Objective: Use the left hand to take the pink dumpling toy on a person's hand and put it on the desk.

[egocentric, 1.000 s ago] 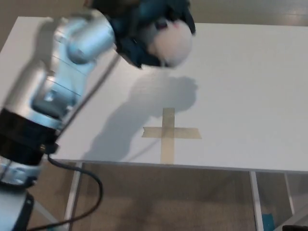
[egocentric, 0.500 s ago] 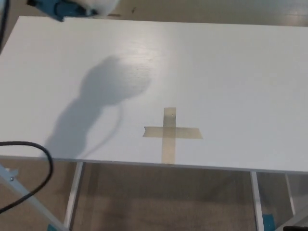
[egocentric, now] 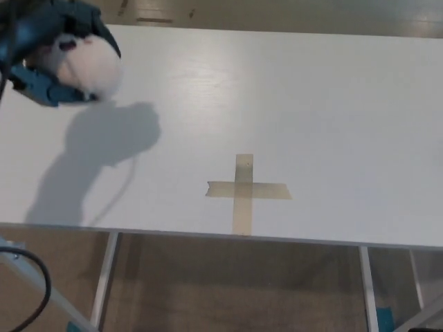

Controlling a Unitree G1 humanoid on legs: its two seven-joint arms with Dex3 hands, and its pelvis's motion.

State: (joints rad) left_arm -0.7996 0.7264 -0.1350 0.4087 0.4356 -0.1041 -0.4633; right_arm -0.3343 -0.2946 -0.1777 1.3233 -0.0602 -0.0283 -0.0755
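Head view, near to far. Below the near edge of the worktop (egocentric: 332, 104) a table leg (egocentric: 104, 277) and a dark cable (egocentric: 38, 294) are seen at lower left. On the white surface a tape cross (egocentric: 242, 190) is fixed near the front edge, centre. To its left a broad shadow (egocentric: 97, 155) is cast on the surface.

At the far left corner the left hand (egocentric: 48, 52) is seen above the surface, its fingers (egocentric: 41, 88) closed round the pink dumpling toy (egocentric: 83, 69). The toy is carried, apparently not touching the surface. The right hand is not in view; no person's hand is seen.

Step judged: toy taken, placement not yet done. Next move calls for lowering onto the bare surface, then release.
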